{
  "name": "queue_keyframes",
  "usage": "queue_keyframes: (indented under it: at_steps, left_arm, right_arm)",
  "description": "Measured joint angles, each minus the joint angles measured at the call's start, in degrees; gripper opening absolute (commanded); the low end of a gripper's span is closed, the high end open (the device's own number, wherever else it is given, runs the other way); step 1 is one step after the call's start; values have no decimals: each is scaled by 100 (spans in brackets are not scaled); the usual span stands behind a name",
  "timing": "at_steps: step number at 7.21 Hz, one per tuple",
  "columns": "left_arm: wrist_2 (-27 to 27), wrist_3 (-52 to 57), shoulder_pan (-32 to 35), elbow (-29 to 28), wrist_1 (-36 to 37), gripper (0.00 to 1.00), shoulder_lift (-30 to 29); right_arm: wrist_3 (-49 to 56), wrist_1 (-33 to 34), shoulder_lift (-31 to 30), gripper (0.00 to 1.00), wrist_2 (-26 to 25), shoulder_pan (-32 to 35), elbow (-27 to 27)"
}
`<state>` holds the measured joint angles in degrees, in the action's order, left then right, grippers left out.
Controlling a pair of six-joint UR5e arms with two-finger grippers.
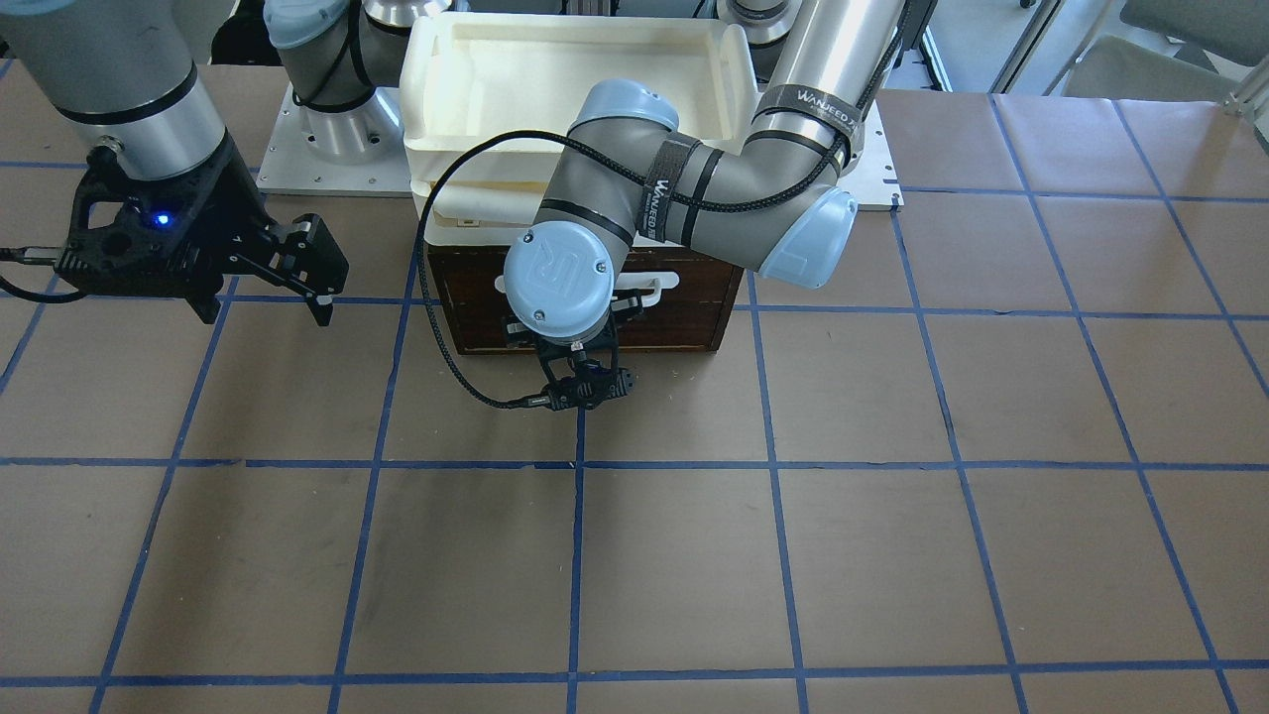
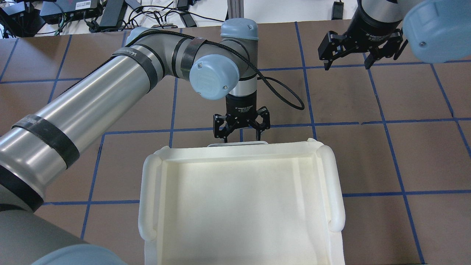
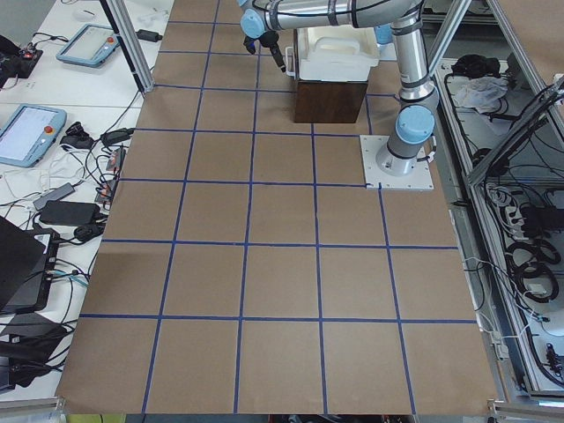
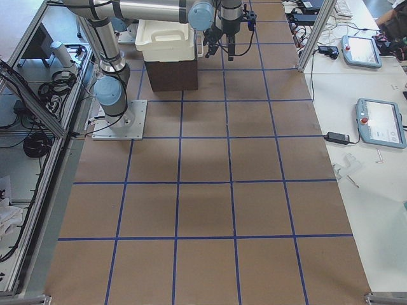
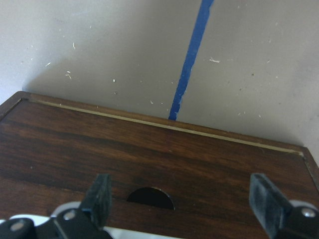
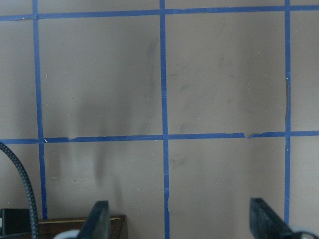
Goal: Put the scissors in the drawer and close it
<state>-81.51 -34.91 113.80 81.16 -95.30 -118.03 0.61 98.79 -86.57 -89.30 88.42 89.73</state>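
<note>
The dark-brown drawer (image 1: 684, 317) sits under a white tray unit, and its front looks flush with its box. Its white bar handle (image 1: 662, 283) faces the table's middle. My left gripper (image 2: 241, 138) is open right at the drawer front, its fingers either side of the handle's middle. In the left wrist view the open left gripper (image 5: 182, 199) frames the wood front (image 5: 149, 149) close up. My right gripper (image 2: 346, 66) is open and empty, hovering over bare table off to the side; it also shows in the front view (image 1: 266, 297). The scissors are not in view.
The white plastic tray unit (image 2: 239, 152) rests on top of the drawer box, near the robot's base. The brown table with blue tape lines (image 1: 773, 555) stretches out in front. A black cable (image 1: 436, 297) loops from the left wrist.
</note>
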Motion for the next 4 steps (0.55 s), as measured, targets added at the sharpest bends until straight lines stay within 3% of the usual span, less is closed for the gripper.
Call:
queue_keyframes:
  at_steps: [4]
  left_arm:
    - [-44,51,35,13,34,100,50]
  right_arm:
    - [1,0,0,100,0,0,0]
